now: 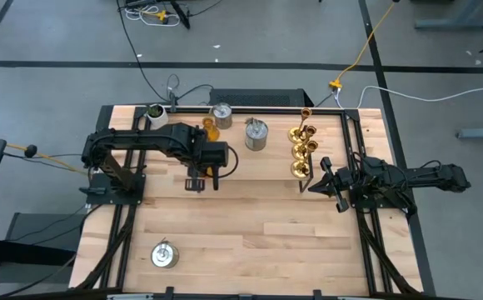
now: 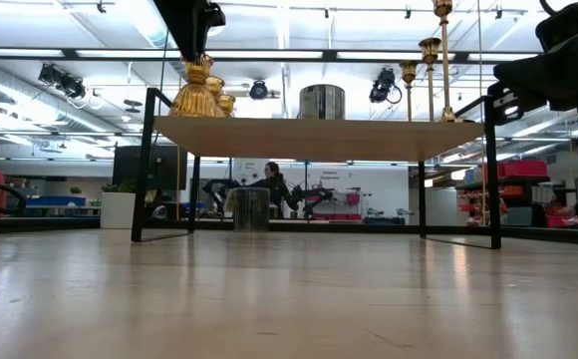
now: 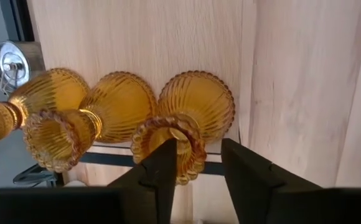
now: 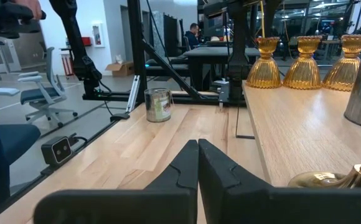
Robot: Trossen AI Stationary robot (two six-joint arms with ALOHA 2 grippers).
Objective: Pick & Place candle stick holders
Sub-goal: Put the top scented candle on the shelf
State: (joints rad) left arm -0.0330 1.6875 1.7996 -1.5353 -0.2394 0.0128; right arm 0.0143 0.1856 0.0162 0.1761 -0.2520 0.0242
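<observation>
- Left hand (image 3: 195,163) sits over the nearest amber holder (image 3: 187,121), fingers above its scalloped rim, one over the cup's opening and one past the rim.
- Fingers look partly parted above that rim; whether they are about to grip or have let go I cannot tell from the frames.
- This holder stands upright on the wooden rack (image 1: 275,162) at the back of the desk (image 1: 250,225), end one of a row of three amber holders; the other two amber holders (image 3: 87,118) are just beside it, bases touching or nearly so.
- Long axis of the holder is vertical, so it runs straight up towards the hand; any lift or retreat has to be straight up to clear the neighbour.
- Left arm reaches in from the desk's left edge, wrist bent down over the rack's left part, camera looking down on the holder tops.
- Right hand (image 4: 198,163) is clenched and empty, parked near the desk's right edge beside the gold brass holders (image 1: 301,148), arm low and level.
- Left arm is clearly the nearer one to the amber row; right arm is well apart from it.
- Silver-grey holders: one (image 1: 256,134) on the rack between amber and brass groups, one (image 1: 164,254) alone at the desk's front left.
</observation>
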